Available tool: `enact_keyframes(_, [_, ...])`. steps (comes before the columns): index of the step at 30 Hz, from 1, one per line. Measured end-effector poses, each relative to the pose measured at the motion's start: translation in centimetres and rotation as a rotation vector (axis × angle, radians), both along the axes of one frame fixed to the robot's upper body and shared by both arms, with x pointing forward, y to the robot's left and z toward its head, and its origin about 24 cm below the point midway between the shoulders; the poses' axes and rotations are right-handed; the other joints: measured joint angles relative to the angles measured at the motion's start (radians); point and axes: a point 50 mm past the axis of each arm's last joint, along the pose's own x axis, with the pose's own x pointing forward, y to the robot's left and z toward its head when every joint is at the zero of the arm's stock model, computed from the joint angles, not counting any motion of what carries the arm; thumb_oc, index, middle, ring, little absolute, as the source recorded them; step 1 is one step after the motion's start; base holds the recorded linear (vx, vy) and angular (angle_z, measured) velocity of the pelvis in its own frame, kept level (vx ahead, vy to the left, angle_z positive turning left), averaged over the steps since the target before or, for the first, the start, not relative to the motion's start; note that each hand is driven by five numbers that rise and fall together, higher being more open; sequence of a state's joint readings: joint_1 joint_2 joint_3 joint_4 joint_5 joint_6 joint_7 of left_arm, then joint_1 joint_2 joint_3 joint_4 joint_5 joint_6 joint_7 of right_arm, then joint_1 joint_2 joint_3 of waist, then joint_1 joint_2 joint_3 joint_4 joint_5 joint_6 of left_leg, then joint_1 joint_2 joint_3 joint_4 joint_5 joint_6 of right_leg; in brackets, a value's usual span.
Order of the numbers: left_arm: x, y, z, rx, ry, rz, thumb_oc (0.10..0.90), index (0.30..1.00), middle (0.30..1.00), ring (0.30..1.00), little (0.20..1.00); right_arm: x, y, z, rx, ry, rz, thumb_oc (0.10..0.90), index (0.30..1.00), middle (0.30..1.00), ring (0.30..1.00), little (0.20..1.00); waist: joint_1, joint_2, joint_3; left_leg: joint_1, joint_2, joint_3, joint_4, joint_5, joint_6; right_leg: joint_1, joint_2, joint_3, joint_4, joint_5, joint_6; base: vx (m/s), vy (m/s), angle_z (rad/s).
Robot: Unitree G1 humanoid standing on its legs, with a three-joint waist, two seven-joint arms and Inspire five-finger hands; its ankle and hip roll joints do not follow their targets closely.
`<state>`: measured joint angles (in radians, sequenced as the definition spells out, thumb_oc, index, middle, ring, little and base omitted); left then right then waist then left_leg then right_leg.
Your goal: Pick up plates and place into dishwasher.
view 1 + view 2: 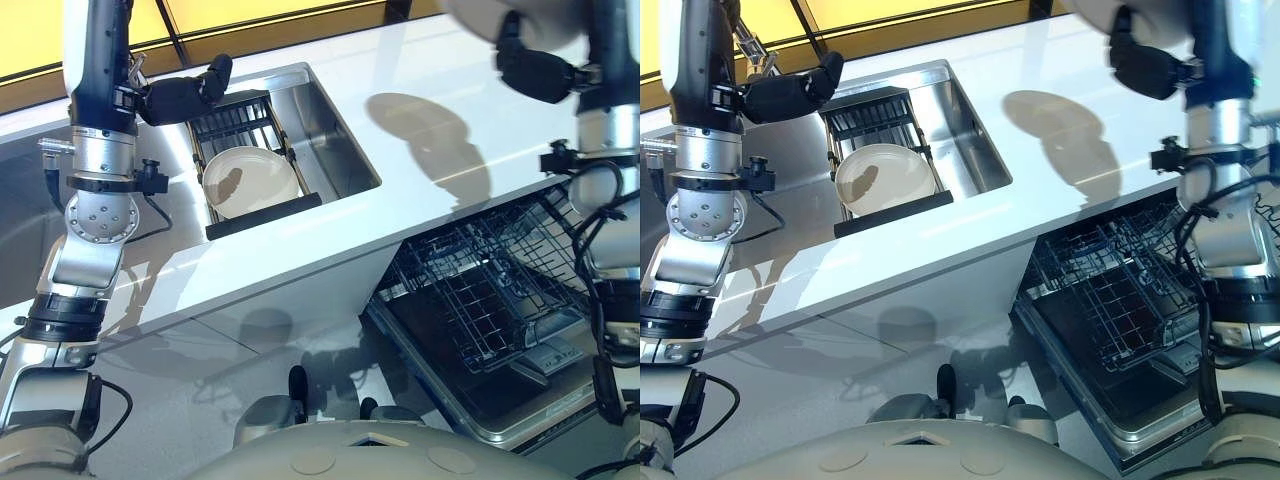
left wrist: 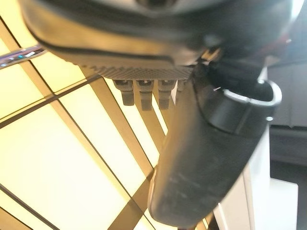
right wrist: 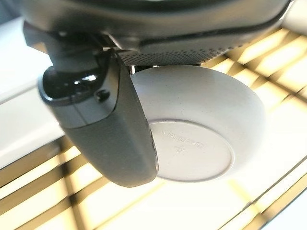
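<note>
One plate in hand, one plate in the sink rack

Two pale dishes are in sight. The right hand (image 3: 115,129) has its thumb pressed across the underside of a grey-white dish (image 3: 201,134), round, matte, with a raised foot ring and a deep curved wall; the fingers lie hidden behind it, so the grip reads as a pinch of thumb against the dish. The head views show that hand raised high above the far right end of the white counter (image 1: 440,130), the dish's rim just visible at the frame's top, and a round shadow cast on the counter beneath it. The right forearm rises upright from the lower right, above the open dishwasher.

The left hand (image 1: 185,95) hovers over the middle of the sink's far edge, fingers straight and close together, holding nothing, thumb standing out beside them. Its forearm stands nearly vertical over the counter's left end.

The second dish, a cream plate (image 1: 250,180), lies flat-faced and slightly tilted in a black drying rack (image 1: 262,215) set in the right half of the steel sink (image 1: 340,140).

One dishwasher (image 1: 500,340) stands open below the counter's near right edge, its wire basket (image 1: 480,290) pulled out.
</note>
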<state>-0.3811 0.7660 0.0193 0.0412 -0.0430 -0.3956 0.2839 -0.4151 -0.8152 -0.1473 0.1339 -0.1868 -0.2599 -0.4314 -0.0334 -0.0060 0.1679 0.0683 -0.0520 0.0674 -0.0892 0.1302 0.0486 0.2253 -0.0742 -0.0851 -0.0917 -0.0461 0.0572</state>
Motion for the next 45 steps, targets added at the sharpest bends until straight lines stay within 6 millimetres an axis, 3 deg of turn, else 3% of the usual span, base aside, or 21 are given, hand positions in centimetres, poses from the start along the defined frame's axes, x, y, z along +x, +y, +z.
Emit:
enact_keyframes(2, [0.0, 0.0, 0.0, 0.000, 0.000, 0.000, 0.800, 0.900, 0.900, 0.900, 0.900, 0.0, 0.0, 0.0, 0.000, 0.000, 0.000, 0.100, 0.300, 0.300, 0.300, 0.200, 0.000, 0.000, 0.000, 0.000, 0.000, 0.000, 0.000, 0.000, 0.000, 0.000, 0.000, 0.000, 0.000, 0.000, 0.000, 0.00, 0.000, -0.05])
enact_keyframes(4, [0.1, 2.3, -1.8, -0.014, 0.090, 0.083, 0.800, 0.900, 0.900, 0.900, 0.900, -2.1, -4.6, -0.2, 0.154, -0.117, -0.246, 0.100, 0.300, 0.300, 0.300, 0.200, -0.037, 0.001, 0.000, 0.001, 0.002, 0.015, 0.000, -0.004, 0.000, -0.006, -0.001, 0.020, 0.000, 0.000, 0.000, 0.03, 0.002, -0.19])
enact_keyframes(6, [-0.2, 2.6, -2.7, 0.003, 0.128, 0.087, 0.800, 0.900, 0.900, 0.900, 0.900, -3.8, -6.5, -1.6, 0.179, -0.115, -0.328, 0.100, 0.300, 0.300, 0.300, 0.200, -0.046, 0.001, 0.000, 0.004, 0.005, 0.025, 0.000, -0.010, -0.002, -0.008, -0.001, 0.023, 0.001, 0.000, 0.000, 0.04, -0.003, -0.15])
enact_keyframes(11, [-1.3, 4.2, -5.2, 0.006, 0.223, 0.135, 0.800, 0.900, 0.900, 0.900, 0.900, -7.3, -11.5, -8.4, 0.472, -0.003, -0.606, 0.100, 0.300, 0.300, 0.300, 0.200, -0.065, 0.005, 0.001, 0.010, 0.009, 0.043, 0.000, -0.018, -0.004, -0.010, 0.001, 0.045, 0.001, 0.000, 0.000, 0.03, -0.017, -0.14])
enact_keyframes(15, [-1.3, 4.2, -5.2, 0.005, 0.223, 0.135, 0.800, 0.900, 0.900, 0.900, 0.900, -8.2, -11.7, -11.2, 0.538, 0.066, -0.649, 0.100, 0.300, 0.300, 0.300, 0.200, -0.088, 0.029, -0.003, 0.014, 0.010, 0.051, -0.002, -0.021, -0.005, -0.010, 0.000, 0.048, 0.001, 0.000, 0.000, 0.05, -0.032, -0.06])
enact_keyframes(20, [-1.3, 4.1, -5.4, -0.004, 0.225, 0.133, 0.800, 0.900, 0.900, 0.900, 0.900, -8.3, -11.7, -12.0, 0.530, 0.115, -0.645, 0.100, 0.300, 0.300, 0.300, 0.200, -0.089, 0.058, -0.017, 0.020, 0.014, 0.054, -0.003, -0.025, -0.008, -0.008, 0.003, 0.046, 0.001, 0.000, 0.000, 0.07, -0.044, -0.03])
enact_keyframes(27, [-1.7, 4.3, -6.5, -0.012, 0.264, 0.142, 0.800, 0.900, 0.900, 0.900, 0.900, -6.7, -10.4, -14.3, 0.470, 0.326, -0.535, 0.100, 0.300, 0.300, 0.300, 0.200, -0.078, 0.065, -0.019, 0.022, 0.015, 0.049, -0.001, -0.025, -0.010, -0.005, 0.005, 0.038, 0.001, 0.000, 0.000, 0.06, -0.047, 0.02])
enact_keyframes(36, [-1.8, 4.3, -7.6, -0.041, 0.313, 0.166, 0.800, 0.900, 0.900, 0.900, 0.900, -4.9, -8.1, -16.3, 0.283, 0.607, -0.373, 0.100, 0.300, 0.300, 0.300, 0.200, -0.050, 0.080, -0.007, 0.001, 0.012, 0.004, 0.000, -0.011, -0.015, -0.006, 0.010, -0.022, 0.001, -0.007, -0.007, 0.07, -0.058, 0.15])
enact_keyframes(41, [-1.8, 4.3, -7.9, -0.050, 0.322, 0.169, 0.800, 0.900, 0.900, 0.900, 0.900, -4.5, -7.8, -16.7, 0.236, 0.700, -0.326, 0.100, 0.300, 0.300, 0.300, 0.200, -0.034, 0.101, 0.023, -0.011, 0.013, -0.029, 0.001, -0.001, -0.020, -0.001, 0.017, -0.048, 0.001, -0.009, -0.011, 0.07, -0.037, 0.19])
enact_keyframes(45, [-1.9, 4.4, -8.0, -0.051, 0.328, 0.172, 0.800, 0.900, 0.900, 0.900, 0.900, -4.1, -7.9, -17.8, 0.248, 0.803, -0.340, 0.100, 0.300, 0.300, 0.300, 0.200, -0.012, 0.101, 0.034, -0.010, 0.013, -0.046, 0.001, 0.002, -0.024, 0.008, 0.020, -0.068, 0.001, -0.018, -0.019, 0.06, -0.048, 0.15])
